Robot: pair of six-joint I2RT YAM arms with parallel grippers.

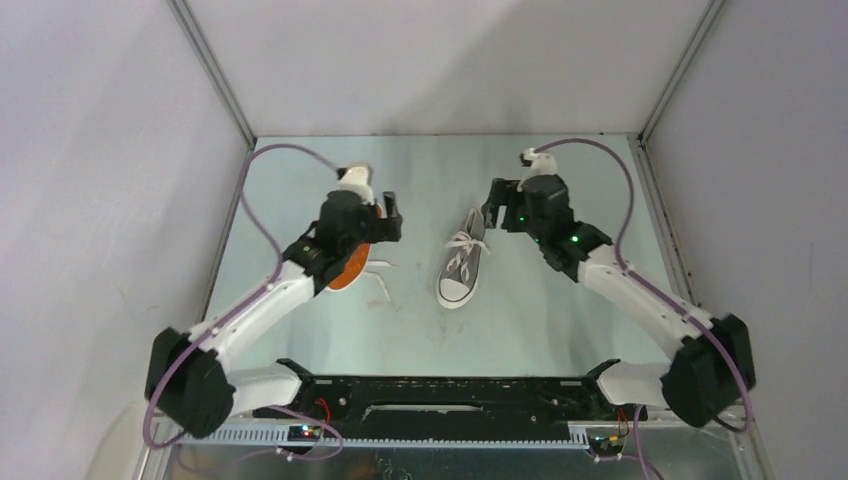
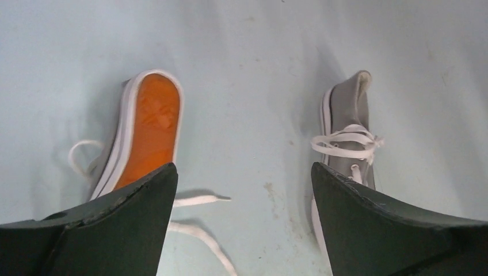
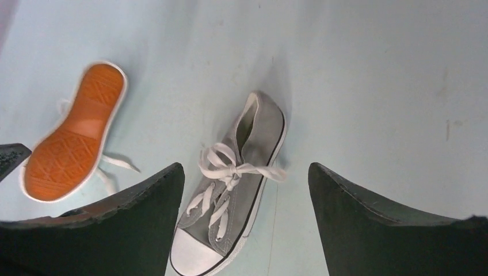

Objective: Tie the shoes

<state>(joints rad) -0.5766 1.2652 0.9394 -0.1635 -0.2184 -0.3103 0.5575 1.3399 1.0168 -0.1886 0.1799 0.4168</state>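
Both arms hover above the pale green table [image 1: 560, 300], and we see each one with its jaws spread wide and nothing in its grasp. The left gripper [image 2: 243, 170] hangs over the bare stretch between the two shoes, its dark fingers [image 2: 124, 221] framing the view from its wrist. The right gripper [image 3: 246, 167] is likewise released and sits above the upright shoe [image 1: 462, 268], which stands on its sole near the middle of the table with its white toe cap [image 3: 195, 253] pointing toward the arm bases. Its white laces [image 3: 230, 169] are drawn across the tongue into what looks to us like a knot with loops. The other shoe [image 2: 151, 135] lies well apart to the left, tipped so that its orange sole faces up, partly beneath the left arm in the overhead view. Its loose lace ends [image 2: 198, 200] trail across the table beside it.
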